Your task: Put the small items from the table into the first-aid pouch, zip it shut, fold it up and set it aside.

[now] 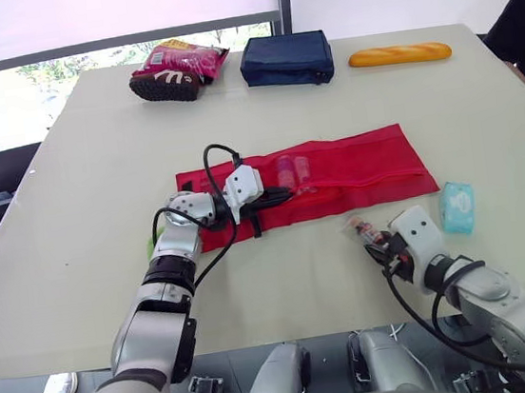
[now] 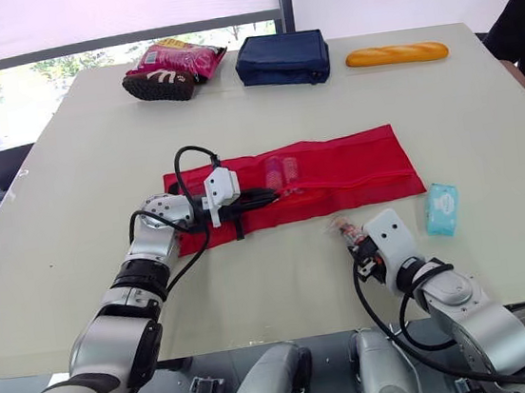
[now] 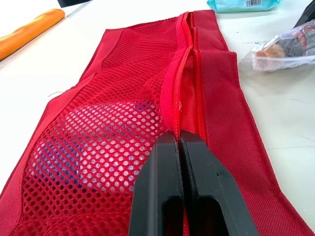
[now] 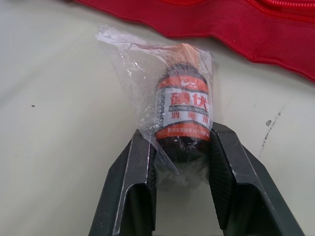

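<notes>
From the head views, the red pouch (image 1: 365, 169) lies flat across the middle of the worktop (image 1: 79, 181), with the left gripper (image 1: 281, 194) at its left end. Toward the near edge the right gripper (image 1: 374, 242) has a wrapped bottle (image 1: 356, 228), and a teal wipes pack (image 1: 457, 207) sits near the right edge. Left wrist view: that gripper is clenched on the zip (image 3: 184, 73) lip, beside the mesh pocket (image 3: 98, 132), which already holds something. Right wrist view: the fingers (image 4: 130, 191) are closing on the bottle's base through loose film. I'd lift the lip higher to gape the opening, then feed the bottle in cap first, minding the film doesn't slip or snag the zip teeth
</notes>
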`<state>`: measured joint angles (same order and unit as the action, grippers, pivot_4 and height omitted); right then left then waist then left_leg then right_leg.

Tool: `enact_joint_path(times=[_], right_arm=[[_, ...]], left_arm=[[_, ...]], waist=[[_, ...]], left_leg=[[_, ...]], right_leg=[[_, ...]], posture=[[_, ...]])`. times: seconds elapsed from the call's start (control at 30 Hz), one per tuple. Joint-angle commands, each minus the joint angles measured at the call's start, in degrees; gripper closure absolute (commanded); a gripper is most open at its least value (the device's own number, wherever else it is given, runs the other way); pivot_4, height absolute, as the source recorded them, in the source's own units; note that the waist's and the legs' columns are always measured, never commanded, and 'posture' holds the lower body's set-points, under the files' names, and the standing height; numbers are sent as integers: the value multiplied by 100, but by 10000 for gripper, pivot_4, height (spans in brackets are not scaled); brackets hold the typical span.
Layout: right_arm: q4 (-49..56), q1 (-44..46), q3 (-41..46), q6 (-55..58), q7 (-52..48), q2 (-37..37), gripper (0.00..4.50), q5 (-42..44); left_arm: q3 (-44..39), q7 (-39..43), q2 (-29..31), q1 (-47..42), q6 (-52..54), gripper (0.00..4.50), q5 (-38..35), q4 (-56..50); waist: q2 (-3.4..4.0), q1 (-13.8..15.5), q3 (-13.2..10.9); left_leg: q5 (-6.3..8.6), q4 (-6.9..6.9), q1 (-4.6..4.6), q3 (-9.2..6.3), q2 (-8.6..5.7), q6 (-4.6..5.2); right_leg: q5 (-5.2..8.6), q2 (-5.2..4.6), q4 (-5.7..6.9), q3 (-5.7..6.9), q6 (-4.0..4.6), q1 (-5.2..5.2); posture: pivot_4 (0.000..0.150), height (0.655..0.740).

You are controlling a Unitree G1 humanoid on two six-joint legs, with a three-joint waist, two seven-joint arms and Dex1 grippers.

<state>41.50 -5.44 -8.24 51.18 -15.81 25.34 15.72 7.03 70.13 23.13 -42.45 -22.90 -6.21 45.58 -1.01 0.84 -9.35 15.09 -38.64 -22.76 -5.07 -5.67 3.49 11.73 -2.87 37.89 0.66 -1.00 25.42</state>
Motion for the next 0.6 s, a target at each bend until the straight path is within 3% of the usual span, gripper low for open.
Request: enact_joint_path(times=[0.03,0.3,0.6], right_arm=[[271,-79,248,-172,-155,134,36391,49],[377,914,216,698,-347,225,36392,473],[-713,1968,-262,1210,261,-368,36392,34]], left_arm=[[-45,16,8,-126,-35,45000,-28,-87],[3,15,-112,-112,-7,45000,-46,-213],[40,-22,-272,-33,118,45000,-63,-458]], waist=[[0,-3,0],[0,-15,0],[0,-3,0]], left_leg=[[0,0,0,0,0,0],[0,-1,1,0,1,0],[0,-1,-1,-1,-2,0]], right_leg=[[0,0,0,0,0,0],[0,1,2,0,0,0],[-1,-1,2,-2,1,2]], posture=[[1500,7395],[1500,7395],[1500,7395]])
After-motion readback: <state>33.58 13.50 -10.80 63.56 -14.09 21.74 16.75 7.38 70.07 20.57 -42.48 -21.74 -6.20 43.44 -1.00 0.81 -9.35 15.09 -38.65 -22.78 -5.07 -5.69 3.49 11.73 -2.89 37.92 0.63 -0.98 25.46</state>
